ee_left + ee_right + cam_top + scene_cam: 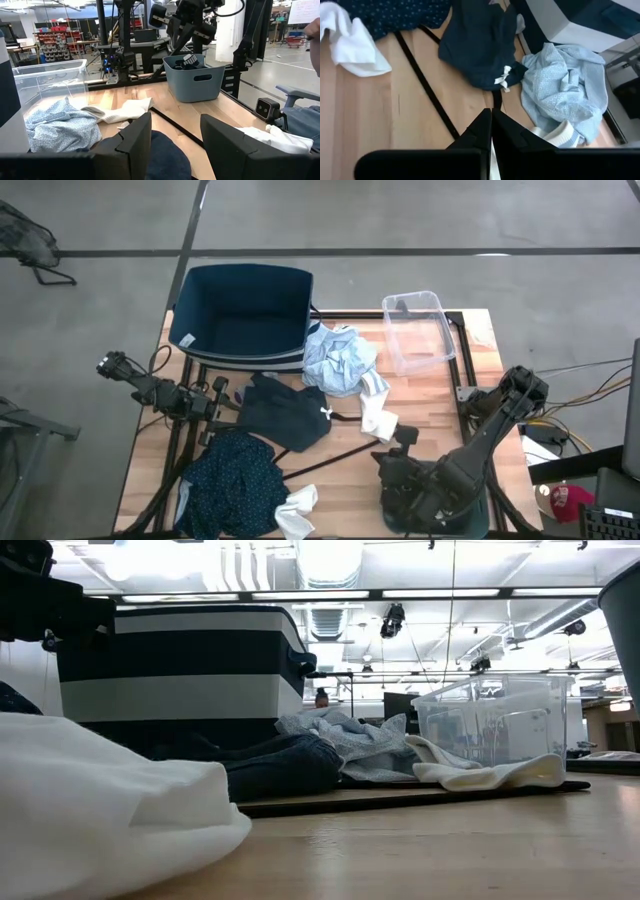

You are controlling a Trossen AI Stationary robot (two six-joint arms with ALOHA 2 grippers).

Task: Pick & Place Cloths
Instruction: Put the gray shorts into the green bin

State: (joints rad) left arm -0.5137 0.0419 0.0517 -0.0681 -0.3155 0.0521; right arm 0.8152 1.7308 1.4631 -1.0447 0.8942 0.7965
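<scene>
Several cloths lie on the table. The pale blue shirt [340, 360] [565, 85] is bunched against the striped bin. A dark garment with a small white mark [285, 412] [480, 45] lies flat mid-table. The dark teal dotted garment [235, 485] and a white cloth [297, 510] [100, 810] lie near the front edge. A white sock [378, 415] [125, 110] lies beside the shirt. My left gripper [228, 395] [175, 125] is open, raised over the dark garment's left edge. My right gripper [491, 112] [192, 30] is shut, raised over a grey-blue tub.
A large navy and white striped bin [245, 315] [180, 670] stands at the far left. A clear plastic box [420, 330] [495, 720] stands at the far right. The grey-blue tub [195, 82] holds a black item. Thin black bars [425, 85] cross the wood.
</scene>
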